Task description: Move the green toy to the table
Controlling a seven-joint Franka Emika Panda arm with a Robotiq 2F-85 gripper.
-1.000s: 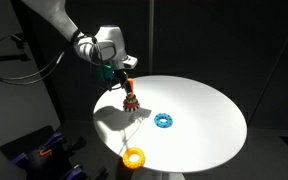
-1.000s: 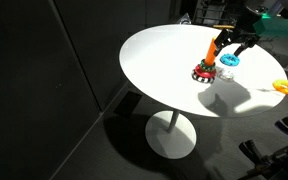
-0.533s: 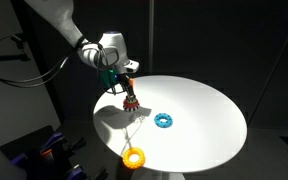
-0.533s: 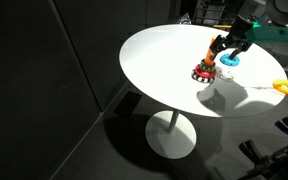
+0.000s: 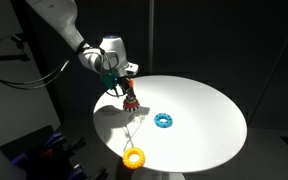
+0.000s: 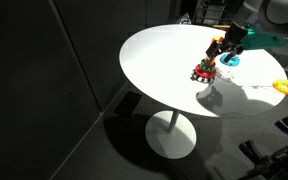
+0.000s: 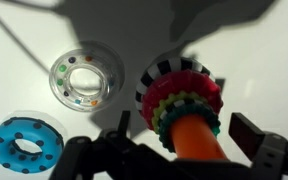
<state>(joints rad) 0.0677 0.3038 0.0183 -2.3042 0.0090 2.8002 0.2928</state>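
A ring stacker [image 5: 131, 103] stands on the round white table [image 5: 204, 110], also seen in the other exterior view [image 6: 204, 72]. In the wrist view its orange post [image 7: 199, 145] rises through a striped base ring, a red ring, a yellow-green ring and the green toy ring [image 7: 166, 126] on top. My gripper [image 7: 189, 135] is open, with one finger on each side of the post, just above the green ring and not touching it. It shows over the stack in both exterior views [image 5: 126, 88] [image 6: 222, 55].
A blue ring [image 7: 24, 148] [image 5: 164, 121] and a clear ring with beads [image 7: 84, 80] lie flat on the table beside the stacker. A yellow ring [image 5: 134, 157] [image 6: 283, 87] lies near the table's edge. The table's edge [image 6: 144, 90] drops off to a dark floor.
The gripper has come down a little over the stacker, and its open fingers straddle the orange post. The rings have not moved.
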